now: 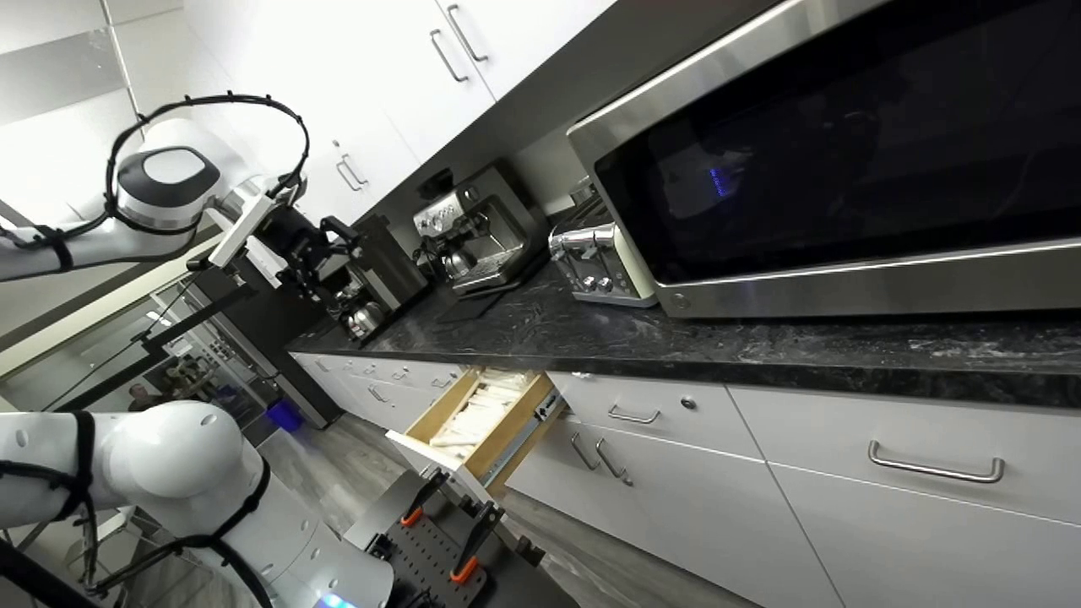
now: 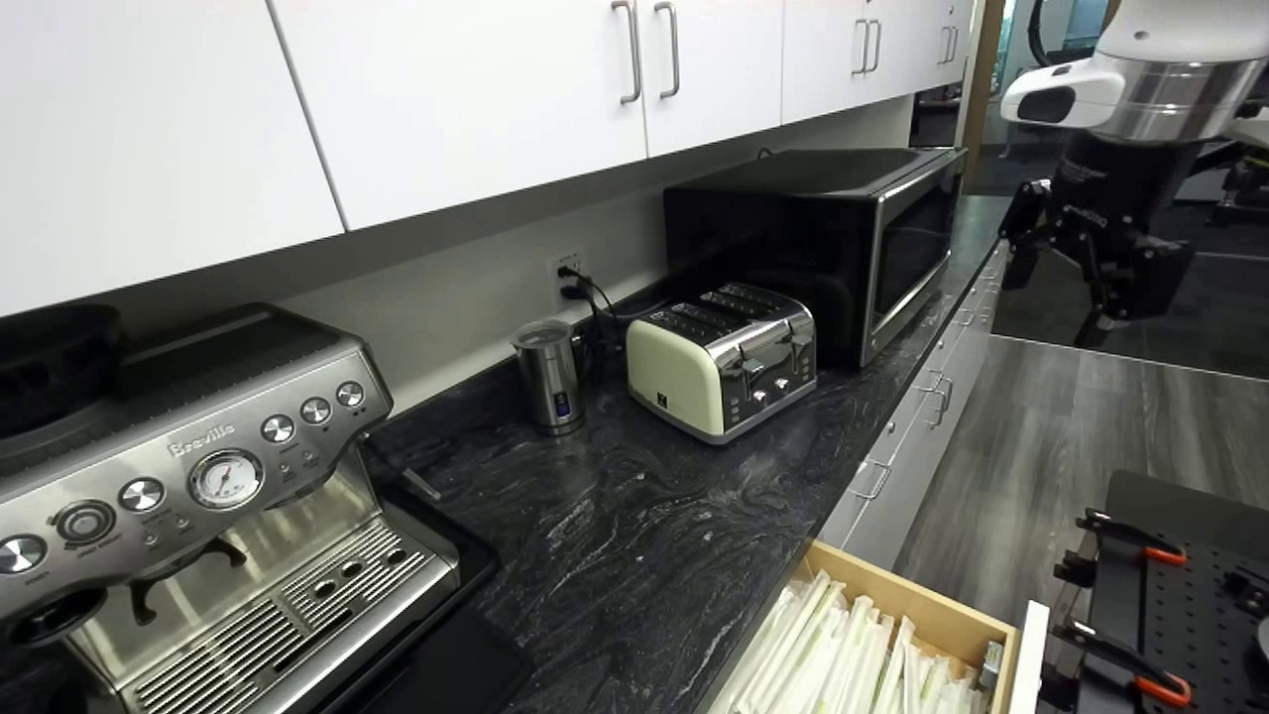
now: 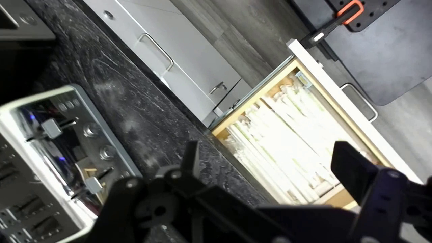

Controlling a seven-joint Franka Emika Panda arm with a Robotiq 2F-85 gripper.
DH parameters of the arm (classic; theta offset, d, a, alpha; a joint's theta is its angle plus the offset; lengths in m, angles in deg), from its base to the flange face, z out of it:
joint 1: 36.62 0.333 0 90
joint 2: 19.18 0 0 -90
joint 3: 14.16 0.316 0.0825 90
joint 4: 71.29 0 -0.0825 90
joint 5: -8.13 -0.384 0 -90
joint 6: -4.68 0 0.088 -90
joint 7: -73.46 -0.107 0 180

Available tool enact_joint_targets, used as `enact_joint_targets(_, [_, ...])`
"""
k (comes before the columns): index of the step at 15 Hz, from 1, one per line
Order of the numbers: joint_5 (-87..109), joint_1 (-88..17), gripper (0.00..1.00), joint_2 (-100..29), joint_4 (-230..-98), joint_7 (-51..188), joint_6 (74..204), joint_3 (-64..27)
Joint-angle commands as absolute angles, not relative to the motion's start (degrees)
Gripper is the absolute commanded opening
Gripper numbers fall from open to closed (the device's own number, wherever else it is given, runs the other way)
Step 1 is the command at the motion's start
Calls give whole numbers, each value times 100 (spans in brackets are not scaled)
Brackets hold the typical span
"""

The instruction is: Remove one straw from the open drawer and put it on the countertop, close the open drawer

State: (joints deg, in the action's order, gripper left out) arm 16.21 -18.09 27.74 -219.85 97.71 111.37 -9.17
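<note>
Gaping wide, gripper (image 3: pixel 266 150) holds nothing. Straws (image 3: pixel 283 145) lie in pulled-out drawer (image 3: pixel 347 105), right of countertop (image 3: pixel 141 108) in wrist view; long axes run roughly along countertop edge, parallel to drawer front. Drawer juts straight out from cabinets (image 3: pixel 199 50).

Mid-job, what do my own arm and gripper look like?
The Panda arm is white and rounded, with a silver wrist band and black cables strapped along it. The Robotiq gripper is black, with small pale lettering and flat, angular fingers.
</note>
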Motion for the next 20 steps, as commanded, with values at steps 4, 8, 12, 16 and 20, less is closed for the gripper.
enact_joint_targets(4, [1620, -1657, 100, 2769, -21998, 9996, 11123, -946])
enact_joint_targets(8, [1024, -1114, 100, 2251, -22021, 10754, 11533, -1073])
enact_joint_targets(12, [361, -438, 100, 1695, -22373, 11204, 12479, -643])
enact_joint_targets(16, [483, -58, 100, 720, -22768, 12042, 14071, -540])
enact_joint_targets(20, [415, -125, 100, 424, -22864, 12515, 14493, -548])
